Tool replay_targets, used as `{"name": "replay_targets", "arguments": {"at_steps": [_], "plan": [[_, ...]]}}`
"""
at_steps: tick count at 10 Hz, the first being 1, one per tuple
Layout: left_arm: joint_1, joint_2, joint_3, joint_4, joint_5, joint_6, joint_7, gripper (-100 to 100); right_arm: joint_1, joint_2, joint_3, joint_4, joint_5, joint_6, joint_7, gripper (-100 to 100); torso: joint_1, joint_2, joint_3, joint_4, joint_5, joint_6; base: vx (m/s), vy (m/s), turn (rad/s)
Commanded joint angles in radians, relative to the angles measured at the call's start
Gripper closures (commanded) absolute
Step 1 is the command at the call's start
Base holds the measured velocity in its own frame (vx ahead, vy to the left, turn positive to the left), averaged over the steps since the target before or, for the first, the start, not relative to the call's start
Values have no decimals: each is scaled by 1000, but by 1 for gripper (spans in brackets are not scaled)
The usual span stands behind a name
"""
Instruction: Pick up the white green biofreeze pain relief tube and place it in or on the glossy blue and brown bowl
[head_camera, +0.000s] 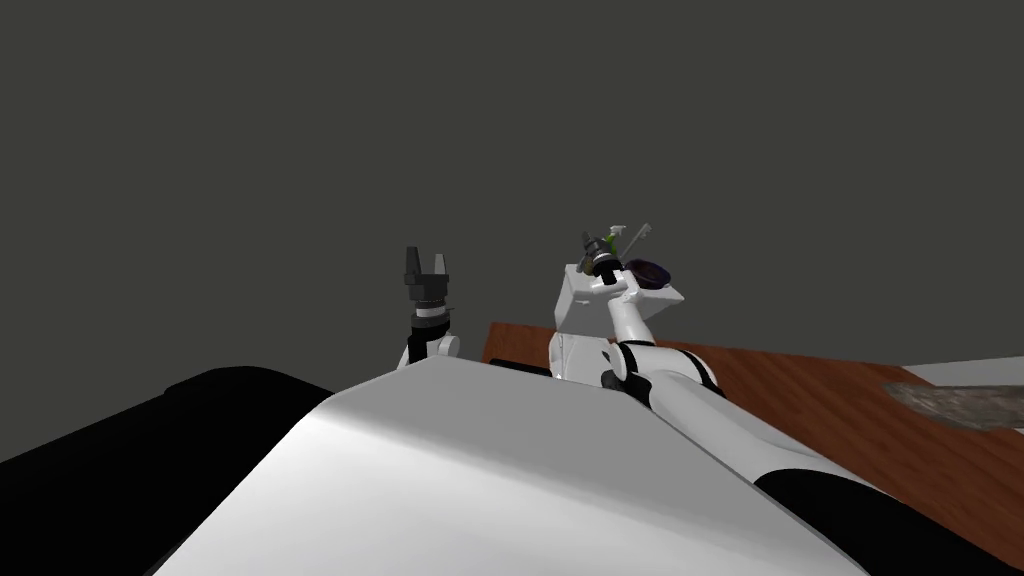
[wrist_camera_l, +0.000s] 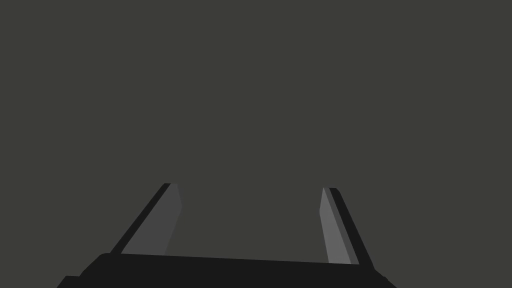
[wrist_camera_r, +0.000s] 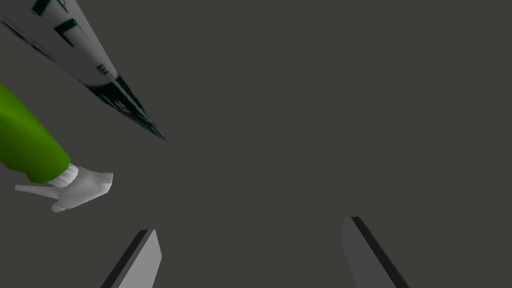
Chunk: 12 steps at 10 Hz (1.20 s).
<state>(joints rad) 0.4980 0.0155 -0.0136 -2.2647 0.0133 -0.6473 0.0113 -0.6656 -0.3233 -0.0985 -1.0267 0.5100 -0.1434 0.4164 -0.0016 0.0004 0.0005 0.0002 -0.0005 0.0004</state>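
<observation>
Over on the robot's left, the left end effector (head_camera: 426, 254) is held up in the air, fingers wide with nothing between them, well apart from the work. To its right stands the white surface (head_camera: 575, 300), where the right end effector (wrist_camera_r: 250, 225) hovers, also spread wide and empty. Seen from that wrist, the tube (wrist_camera_r: 75, 50), pale with dark green print, lies off to one side of the fingers rather than between them, its flat tapered end pointing across. A green spray bottle (wrist_camera_r: 25, 140) with a white trigger sits just beside it. Farthest right on the surface is the dark bowl (head_camera: 650, 272), seemingly near the edge.

The risk I see is aim. Closing here would catch nothing, and a sideways correction could knock the bottle or nudge the tube away. The tube's thin end may also squeeze out from between such narrow fingers. With things crowded on a small top, one bump could send the bowl over the edge.
</observation>
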Motion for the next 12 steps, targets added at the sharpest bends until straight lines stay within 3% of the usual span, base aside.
{"name": "replay_targets", "arguments": {"at_steps": [1,2,3,4,5,6,7,8,9,10,11,12], "plan": [[0,0,0,0,0,0,0,0,-36,-42,-33,-12,31,-35,9,-100,0,0,0,0,0,0,-5,-37,283],[0,0,0,0,0,0,0,0,-36,-42,-33,-12,31,-35,9,-100,1,0,0,0,0,-1,5,-41,160],[0,0,0,0,0,0,0,0,-62,-86,-65,-36,61,-60,15,-100,0,-1,-1,0,0,0,0,-55,466],[0,0,0,0,0,0,0,0,-62,-86,-65,-36,61,-68,15,-100,-1,-1,0,0,0,1,-6,-47,70],[0,0,0,0,0,0,0,0,-91,-131,-100,-62,95,-91,23,-100,-1,0,0,0,0,0,-11,-50,350],[0,0,0,0,0,0,0,0,-91,-134,-100,-62,95,-97,23,-100,0,0,0,0,0,-1,-10,-46,289],[0,0,0,0,0,0,0,0,-123,-186,-137,-91,133,-128,32,-100,0,-1,0,0,0,0,-17,-49,430],[0,0,0,0,0,0,0,0,-123,-187,-139,-91,133,-145,32,-100,0,0,0,0,0,-1,-9,-52,255],[0,0,0,0,0,0,0,0,-157,-229,-182,-122,174,-180,41,-100,0,-1,0,0,0,0,-16,-48,372],[0,0,0,0,0,0,0,0,-157,-244,-182,-122,174,-188,41,-100,0,0,0,0,1,-1,-12,-46,344],[0,0,0,0,0,0,0,0,-193,-289,-217,-154,217,-214,51,-100,1,0,0,0,0,0,-16,-56,411],[0,0,0,0,0,0,0,0,-193,-306,-227,-154,217,-214,51,-100,0,0,0,0,0,-1,-14,-52,351]]}}
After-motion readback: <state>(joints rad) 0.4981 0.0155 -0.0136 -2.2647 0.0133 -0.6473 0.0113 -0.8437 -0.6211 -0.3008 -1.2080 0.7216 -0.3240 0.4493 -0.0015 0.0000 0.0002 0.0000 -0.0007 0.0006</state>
